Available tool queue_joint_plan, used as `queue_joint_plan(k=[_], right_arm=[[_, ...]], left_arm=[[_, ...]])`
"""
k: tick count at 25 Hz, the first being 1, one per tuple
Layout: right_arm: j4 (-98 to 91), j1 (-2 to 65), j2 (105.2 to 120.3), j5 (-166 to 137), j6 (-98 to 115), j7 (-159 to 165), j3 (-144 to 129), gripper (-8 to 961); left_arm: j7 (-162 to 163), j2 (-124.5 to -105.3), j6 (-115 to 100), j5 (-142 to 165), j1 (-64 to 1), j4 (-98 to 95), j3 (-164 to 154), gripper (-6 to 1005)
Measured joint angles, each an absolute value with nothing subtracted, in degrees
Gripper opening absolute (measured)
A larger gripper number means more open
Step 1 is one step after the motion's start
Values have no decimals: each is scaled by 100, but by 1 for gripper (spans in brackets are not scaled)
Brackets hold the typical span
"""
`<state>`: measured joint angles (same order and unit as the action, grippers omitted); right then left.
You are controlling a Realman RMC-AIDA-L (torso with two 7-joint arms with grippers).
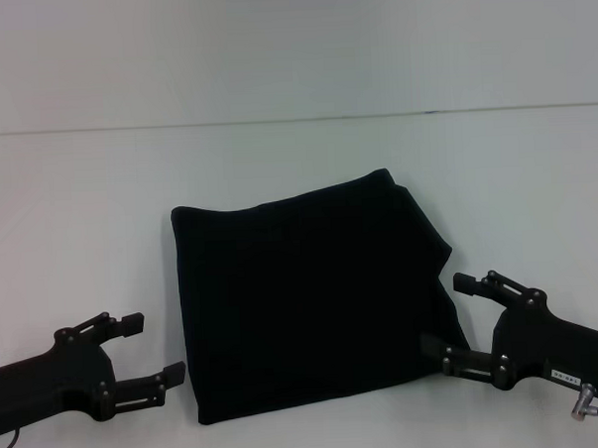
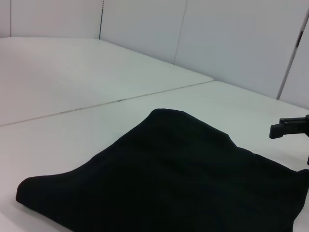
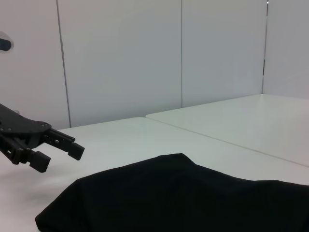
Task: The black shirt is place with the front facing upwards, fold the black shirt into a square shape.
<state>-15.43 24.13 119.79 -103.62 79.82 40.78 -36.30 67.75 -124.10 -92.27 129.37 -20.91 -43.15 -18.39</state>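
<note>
The black shirt (image 1: 312, 298) lies folded into a rough square in the middle of the white table (image 1: 79, 194), no lettering showing. The left gripper (image 1: 156, 349) sits low just beside its left edge, fingers spread apart and empty. The right gripper (image 1: 447, 317) hovers over the shirt's right edge, fingers likewise apart, gripping nothing.

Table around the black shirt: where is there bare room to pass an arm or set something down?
Bare table lies beyond the black shirt, and left of it above the open left gripper. It is crowded at the shirt's right edge, where the open right gripper sits close.
</note>
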Motion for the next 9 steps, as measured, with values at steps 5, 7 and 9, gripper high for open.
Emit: queue_joint_plan(k=[5, 7, 9], right_arm=[[-1550, 2416, 11979, -10362, 7977, 4077, -3614, 938], [-1557, 2420, 11980, -10362, 7978, 4062, -3593, 938], [-1563, 2421, 11986, -10361, 7979, 4046, -3549, 938]], left_arm=[[6785, -12410, -9250, 12937, -2092, -4328, -1837, 951], [6789, -12410, -9265, 12937, -2092, -4330, -1837, 951], [6817, -12410, -9270, 12937, -2093, -4331, -1836, 951]])
